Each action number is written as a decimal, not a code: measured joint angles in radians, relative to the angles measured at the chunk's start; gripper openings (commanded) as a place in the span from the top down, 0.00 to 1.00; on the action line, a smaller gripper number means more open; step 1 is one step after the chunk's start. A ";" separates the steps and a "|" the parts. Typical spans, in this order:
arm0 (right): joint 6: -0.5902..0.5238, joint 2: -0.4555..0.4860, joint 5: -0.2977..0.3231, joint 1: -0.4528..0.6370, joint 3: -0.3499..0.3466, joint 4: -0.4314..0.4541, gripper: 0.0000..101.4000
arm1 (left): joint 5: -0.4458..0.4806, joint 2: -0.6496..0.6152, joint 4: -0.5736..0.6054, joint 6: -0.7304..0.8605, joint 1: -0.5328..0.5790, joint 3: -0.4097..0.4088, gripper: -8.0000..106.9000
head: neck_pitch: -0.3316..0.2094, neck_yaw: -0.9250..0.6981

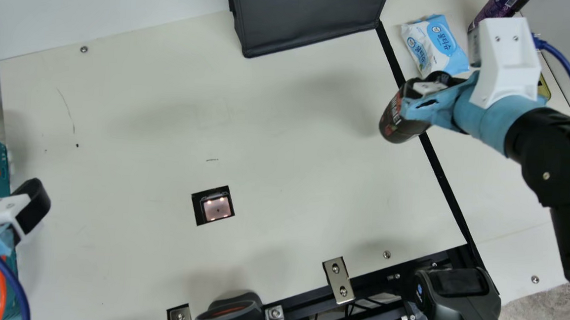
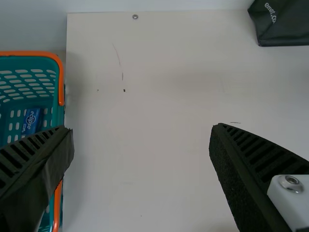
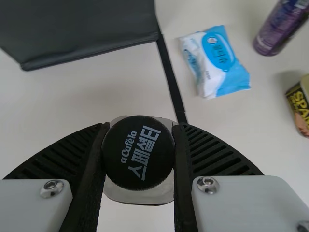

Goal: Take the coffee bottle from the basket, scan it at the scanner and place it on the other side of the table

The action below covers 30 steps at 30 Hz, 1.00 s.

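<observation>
- The coffee bottle (image 1: 397, 118) is in the right hand (image 1: 424, 92), tilted, over the black strip (image 1: 442, 173) on the cream worktop (image 1: 284, 165); its base doesn't touch.
- The right hand is narrowed onto the bottle, one finger on each side just below its black cap (image 3: 138, 152).
- The left hand (image 1: 12, 212) is wide, with nothing between its fingers, at the side of the teal basket (image 1: 2, 162) with orange handles.
- A blue packet (image 2: 32, 121) lies inside the basket.
- Beyond the strip, closest to the right hand, is a blue and white pack of wipes (image 1: 438, 43), the nearest obstacle.
- Past the wipes are a purple container (image 1: 497, 9) and a yellow and black can (image 3: 300, 104), near each other but apart.
- A large black bag (image 1: 308, 20) sits at the worktop's far edge, on the basket's side of the strip.
- The scanner (image 1: 216, 208), a lit square window, is set into the worktop between the basket and the strip.
- Two dark devices (image 1: 231, 317) (image 1: 455, 289) are at the near edge.
</observation>
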State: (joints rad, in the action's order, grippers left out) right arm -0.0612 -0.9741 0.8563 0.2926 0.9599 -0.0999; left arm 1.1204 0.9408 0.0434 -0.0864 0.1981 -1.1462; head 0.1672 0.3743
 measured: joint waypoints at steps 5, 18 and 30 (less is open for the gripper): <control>-0.172 -0.055 -0.026 0.176 0.013 -0.106 1.00 | 0.000 0.000 0.000 0.000 0.000 0.000 0.15 | 0.000 0.000; -0.614 -0.216 -0.094 0.458 0.051 -0.295 1.00 | 0.000 0.000 0.000 0.000 0.000 0.000 0.15 | 0.000 0.000; -0.906 -0.336 -0.127 0.523 0.058 -0.415 1.00 | 0.000 0.000 0.000 0.000 0.000 0.000 0.15 | 0.000 0.000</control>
State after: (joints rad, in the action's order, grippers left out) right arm -0.9671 -1.3103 0.7290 0.8161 1.0177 -0.5145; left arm 1.1204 0.9408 0.0434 -0.0864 0.1981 -1.1462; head 0.1672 0.3743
